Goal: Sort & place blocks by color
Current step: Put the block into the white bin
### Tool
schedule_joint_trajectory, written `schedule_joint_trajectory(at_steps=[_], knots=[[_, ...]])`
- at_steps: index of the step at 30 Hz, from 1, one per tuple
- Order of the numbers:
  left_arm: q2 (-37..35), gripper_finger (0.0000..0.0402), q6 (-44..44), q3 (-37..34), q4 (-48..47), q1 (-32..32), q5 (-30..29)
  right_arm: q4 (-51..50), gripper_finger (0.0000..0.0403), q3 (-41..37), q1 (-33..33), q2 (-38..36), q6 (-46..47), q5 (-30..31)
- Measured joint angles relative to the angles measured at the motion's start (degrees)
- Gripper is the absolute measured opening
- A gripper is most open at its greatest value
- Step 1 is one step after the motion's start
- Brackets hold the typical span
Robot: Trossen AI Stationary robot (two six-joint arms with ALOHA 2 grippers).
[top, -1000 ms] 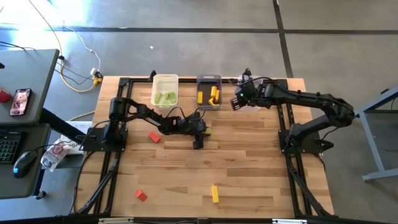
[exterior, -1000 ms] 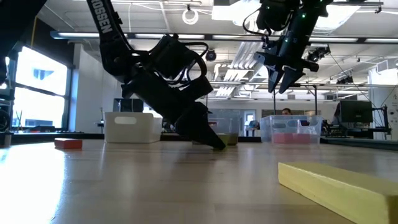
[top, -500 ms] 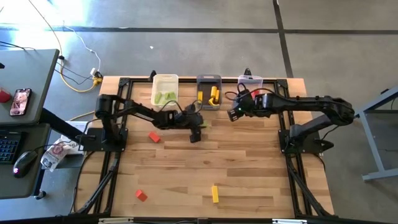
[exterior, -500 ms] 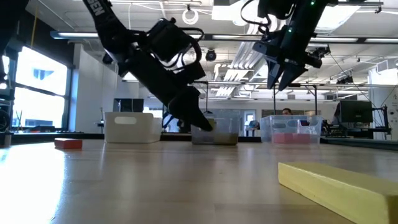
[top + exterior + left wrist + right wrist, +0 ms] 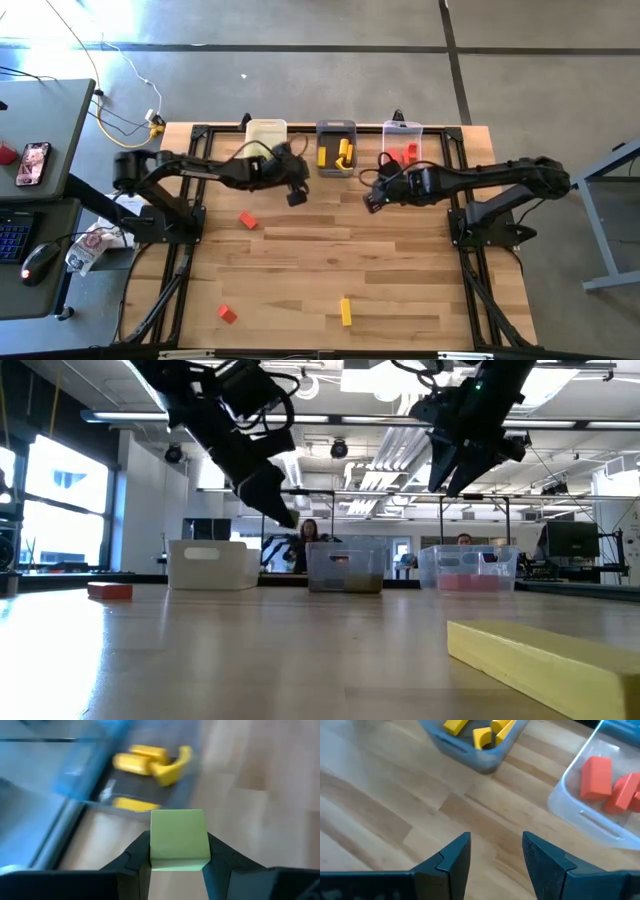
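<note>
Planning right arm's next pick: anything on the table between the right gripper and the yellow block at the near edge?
High view: nothing, only bare wood between the right gripper and the yellow block.

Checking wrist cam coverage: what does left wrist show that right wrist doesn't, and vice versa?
Left wrist only: a light green block clamped between the left gripper fingers.

Right wrist only: the right gripper open and empty over bare table, plus the clear bin holding red blocks.

Both: the dark grey bin with yellow blocks inside, and wooden tabletop.
</note>
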Motion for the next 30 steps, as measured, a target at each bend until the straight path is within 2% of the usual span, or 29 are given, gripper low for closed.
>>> schedule_joint_trajectory(at_steps=[8,14,18,23,30], knots=[[-7.6,0.0105,0.8,0.0,-10.4,6.8,-5.1,0.0,0.0165,0.0,5.2,0.0,2.3,4.2],[-10.7,0.0105,0.4,0.0,-15.6,13.3,-6.3,0.0,0.0165,0.0,7.9,0.0,3.4,4.5],[-10.7,0.0105,-0.1,0.0,-18.3,17.5,-4.9,0.0,0.0165,0.0,8.9,0.0,3.7,4.7],[-9.2,0.0105,-3.3,0.0,-21.5,21.8,0.1,0.0,0.0165,0.0,9.4,0.0,5.1,4.8],[-6.6,0.0105,-5.8,0.0,-22.5,24.8,6.4,-0.1,0.0165,0.0,9.7,0.0,5.5,4.9]])
